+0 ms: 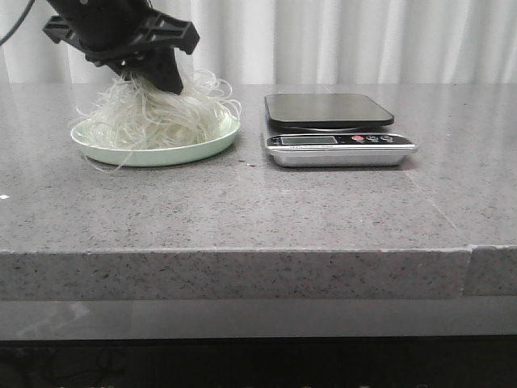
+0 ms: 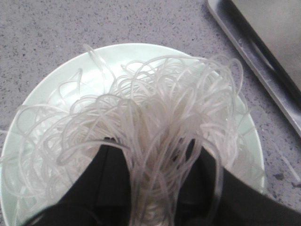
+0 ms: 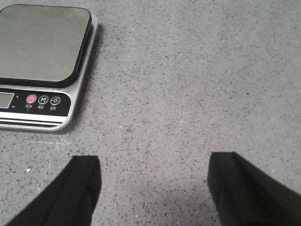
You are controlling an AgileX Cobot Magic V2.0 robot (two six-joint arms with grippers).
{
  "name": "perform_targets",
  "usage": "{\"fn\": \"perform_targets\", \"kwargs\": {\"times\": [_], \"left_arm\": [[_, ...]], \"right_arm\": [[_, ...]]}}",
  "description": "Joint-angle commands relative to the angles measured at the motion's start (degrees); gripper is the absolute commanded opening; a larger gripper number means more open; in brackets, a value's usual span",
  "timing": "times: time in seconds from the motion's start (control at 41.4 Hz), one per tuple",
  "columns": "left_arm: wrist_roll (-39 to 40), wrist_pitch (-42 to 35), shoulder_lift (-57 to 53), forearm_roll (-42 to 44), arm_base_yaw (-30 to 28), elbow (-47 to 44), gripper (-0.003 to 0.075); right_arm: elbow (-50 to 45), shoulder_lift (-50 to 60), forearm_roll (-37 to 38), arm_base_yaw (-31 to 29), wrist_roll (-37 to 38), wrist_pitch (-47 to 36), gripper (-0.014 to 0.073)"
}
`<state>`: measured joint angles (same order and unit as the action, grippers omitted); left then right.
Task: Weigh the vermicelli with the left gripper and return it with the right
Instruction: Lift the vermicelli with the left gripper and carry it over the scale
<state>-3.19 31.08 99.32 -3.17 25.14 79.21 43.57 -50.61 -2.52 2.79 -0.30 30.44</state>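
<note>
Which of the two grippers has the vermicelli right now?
The left gripper: its fingers are closed on a bunch of vermicelli over the green plate. The right gripper hangs open above bare table.

You see the vermicelli (image 1: pixel 157 113) as a fluffy white mound of wiry strands. It sits on the pale green plate (image 1: pixel 153 152), stray loops spilling over the rim.

Translucent white vermicelli (image 1: pixel 157 113), pale green plate (image 1: pixel 153 153), grey speckled table (image 1: pixel 242 210), black-and-silver scale (image 1: pixel 335 129).
</note>
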Motion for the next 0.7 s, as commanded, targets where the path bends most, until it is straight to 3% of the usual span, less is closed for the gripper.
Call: {"fn": "perform_targets", "kwargs": {"times": [0.0, 0.29, 0.677], "left_arm": [[0.2, -2.2, -4.9, -0.6, 0.5, 3.2, 0.0142], [0.0, 0.6, -7.2, -0.6, 1.8, 12.1, 0.0142], [-2.9, -0.2, 0.0, -0.6, 11.2, 28.0, 0.0142]], "right_arm": [[1.8, 0.2, 0.0, -0.4, -0.5, -3.1, 0.0577], [1.8, 0.2, 0.0, -0.4, -0.5, -3.2, 0.0577], [1.8, 0.2, 0.0, -0.4, -0.5, -4.0, 0.0577]]}}
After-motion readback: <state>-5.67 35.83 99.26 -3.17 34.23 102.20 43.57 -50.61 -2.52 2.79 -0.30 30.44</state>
